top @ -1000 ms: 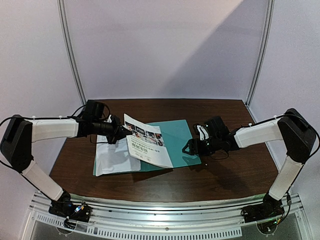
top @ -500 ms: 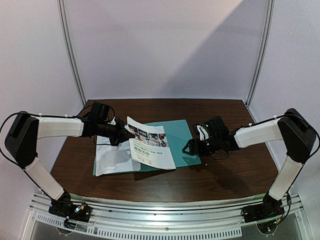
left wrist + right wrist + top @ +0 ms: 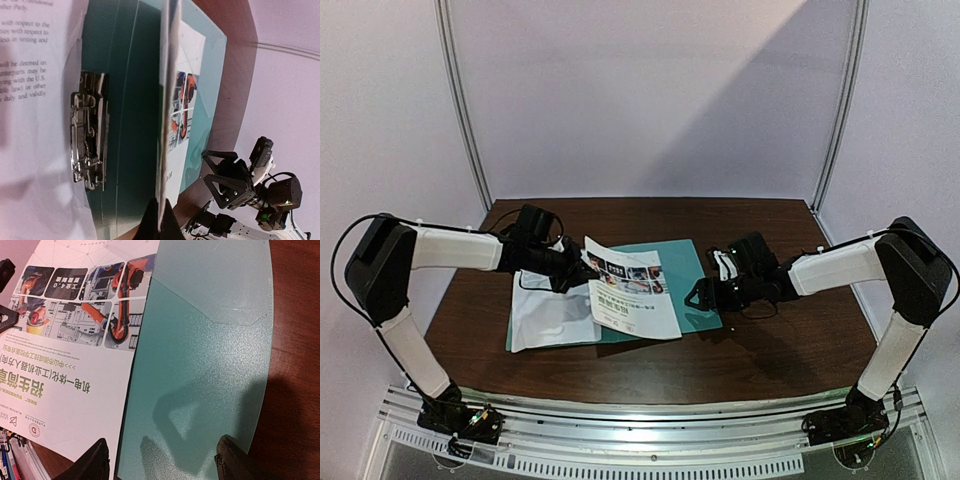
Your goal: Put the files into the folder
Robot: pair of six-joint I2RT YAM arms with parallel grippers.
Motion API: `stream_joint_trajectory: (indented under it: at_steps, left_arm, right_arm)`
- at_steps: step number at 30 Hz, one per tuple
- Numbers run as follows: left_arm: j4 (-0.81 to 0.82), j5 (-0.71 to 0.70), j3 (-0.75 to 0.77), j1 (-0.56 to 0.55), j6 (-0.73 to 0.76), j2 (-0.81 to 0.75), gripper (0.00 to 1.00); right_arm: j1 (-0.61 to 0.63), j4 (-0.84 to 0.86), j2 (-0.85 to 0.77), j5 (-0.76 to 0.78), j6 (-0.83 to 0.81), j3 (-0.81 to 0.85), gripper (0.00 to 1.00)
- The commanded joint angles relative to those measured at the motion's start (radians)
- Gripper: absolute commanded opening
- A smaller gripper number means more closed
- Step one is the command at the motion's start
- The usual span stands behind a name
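The teal folder [image 3: 688,270] lies open on the table, its metal clip [image 3: 89,132] showing at the spine. The plain white text sheet [image 3: 548,318] lies on the folder's left half. My left gripper [image 3: 582,270] is shut on the left edge of the colour-photo sheet [image 3: 632,297] and holds it tilted over the folder's right half. In the left wrist view this sheet [image 3: 184,112] runs edge-on up from my shut gripper [image 3: 160,200]. My right gripper [image 3: 705,293] is open and empty, low over the folder's right edge [image 3: 210,365], beside the colour sheet [image 3: 75,340].
The brown wooden table [image 3: 770,350] extends around the folder to the right and front. Pale walls and two metal posts close off the back and sides. A metal rail runs along the near edge by the arm bases.
My left gripper has carried the colour-photo sheet to the right, further over the folder's right half. The right arm has not moved.
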Motion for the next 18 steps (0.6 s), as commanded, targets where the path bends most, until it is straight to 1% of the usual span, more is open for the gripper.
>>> stream_joint_trajectory:
  at_steps: [1,12,18]
  left_arm:
    - [-0.002,-0.009,0.034,-0.022,0.027,0.036,0.0]
    - [0.005,-0.025,0.093,-0.052,0.028,0.109,0.0]
    - [0.036,-0.044,0.113,-0.067,0.004,0.135,0.0]
  right_arm:
    - [0.006,-0.076,0.003,-0.009,-0.004,-0.025,0.73]
    - [0.006,-0.09,-0.002,-0.009,-0.016,-0.024,0.73]
    - [0.005,-0.096,-0.002,-0.011,-0.023,-0.022,0.73]
